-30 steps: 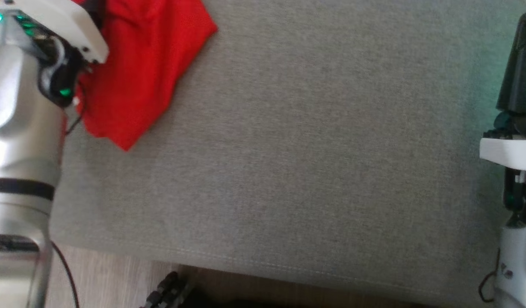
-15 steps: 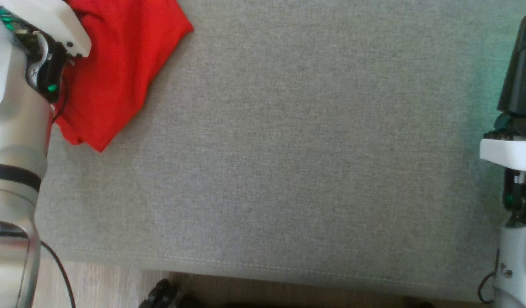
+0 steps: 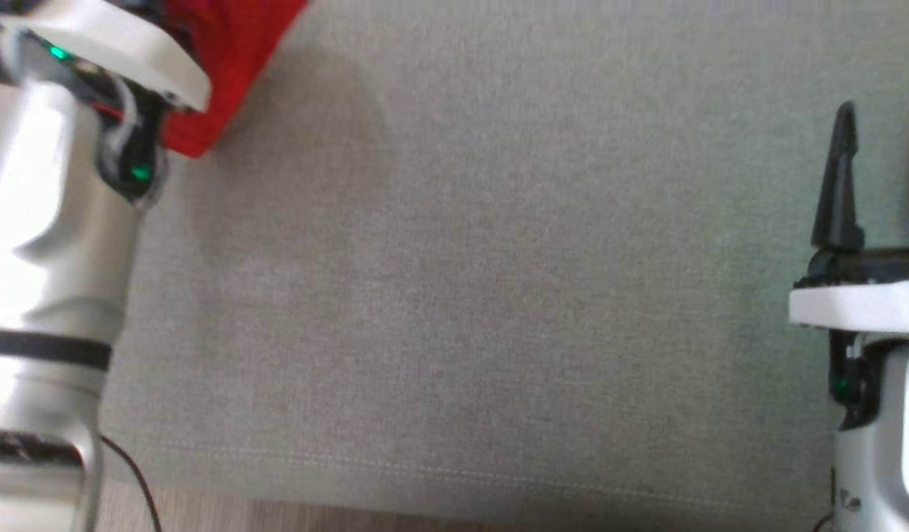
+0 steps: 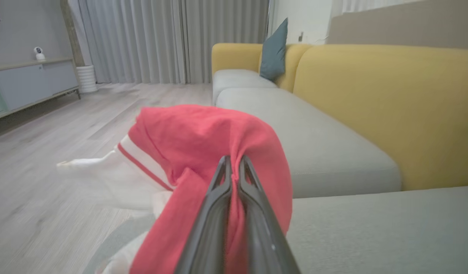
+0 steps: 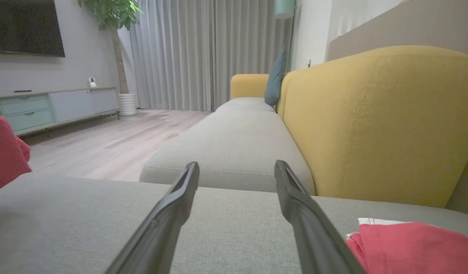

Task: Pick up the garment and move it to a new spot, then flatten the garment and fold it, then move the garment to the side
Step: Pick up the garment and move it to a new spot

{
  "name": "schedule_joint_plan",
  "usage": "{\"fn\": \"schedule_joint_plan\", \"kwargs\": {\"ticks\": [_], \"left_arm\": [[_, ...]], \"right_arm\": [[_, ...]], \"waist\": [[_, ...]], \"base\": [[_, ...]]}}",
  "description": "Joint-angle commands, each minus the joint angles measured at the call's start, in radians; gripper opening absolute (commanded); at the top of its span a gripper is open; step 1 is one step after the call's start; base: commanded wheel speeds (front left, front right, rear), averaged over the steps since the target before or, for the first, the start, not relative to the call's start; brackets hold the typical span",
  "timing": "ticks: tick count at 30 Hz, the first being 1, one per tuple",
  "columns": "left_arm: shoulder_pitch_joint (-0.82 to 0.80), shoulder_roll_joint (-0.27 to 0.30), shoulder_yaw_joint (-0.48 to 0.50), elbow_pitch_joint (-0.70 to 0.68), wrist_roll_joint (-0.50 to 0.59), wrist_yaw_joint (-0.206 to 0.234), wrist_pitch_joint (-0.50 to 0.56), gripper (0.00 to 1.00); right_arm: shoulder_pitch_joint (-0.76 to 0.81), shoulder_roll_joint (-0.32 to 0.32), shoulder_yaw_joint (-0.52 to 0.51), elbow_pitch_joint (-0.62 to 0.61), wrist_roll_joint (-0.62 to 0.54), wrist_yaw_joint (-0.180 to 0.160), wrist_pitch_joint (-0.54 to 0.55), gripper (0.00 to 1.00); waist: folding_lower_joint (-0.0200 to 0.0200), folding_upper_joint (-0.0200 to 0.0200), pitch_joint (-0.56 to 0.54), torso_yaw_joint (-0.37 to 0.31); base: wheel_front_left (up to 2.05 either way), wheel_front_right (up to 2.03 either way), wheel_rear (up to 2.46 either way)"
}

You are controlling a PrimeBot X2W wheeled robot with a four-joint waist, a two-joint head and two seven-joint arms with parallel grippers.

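Left gripper (image 4: 234, 163): fingers pinched tight on a fold of the red garment (image 4: 203, 133). The cloth bunches over the tips and drapes down both sides, with a white striped part trailing toward the floor side.

Head view: the garment sits at the far left corner of the grey seat cushion (image 3: 462, 295), beside the left wrist.

Right gripper (image 5: 236, 167): jaws wide apart, holding nothing, over the cushion.

A second red cloth (image 5: 405, 243) lies near its right finger; it is possibly a separate piece.

Soft even daylight; head view motion-blurred; wrist views wide-angle, edges smeared.
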Motion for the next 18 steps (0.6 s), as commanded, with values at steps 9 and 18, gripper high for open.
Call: {"fn": "schedule_joint_plan", "kwargs": {"ticks": [9, 18], "left_arm": [[0.159, -0.052, -0.037, -0.302, 0.020, 0.085, 0.050, 0.00], [0.217, -0.159, -0.129, -0.411, 0.065, 0.193, 0.115, 0.00]], "right_arm": [[0.029, -0.002, 0.059, -0.003, 0.045, 0.004, -0.020, 1.00], [0.013, -0.002, 0.073, -0.017, 0.083, 0.004, -0.036, 1.00]], "waist": [[0.0001, -0.0001, -0.142, -0.065], [0.0001, -0.0001, -0.087, -0.188]], "base": [[0.00, 0.00, 0.00], [0.00, 0.00, 0.00]]}}
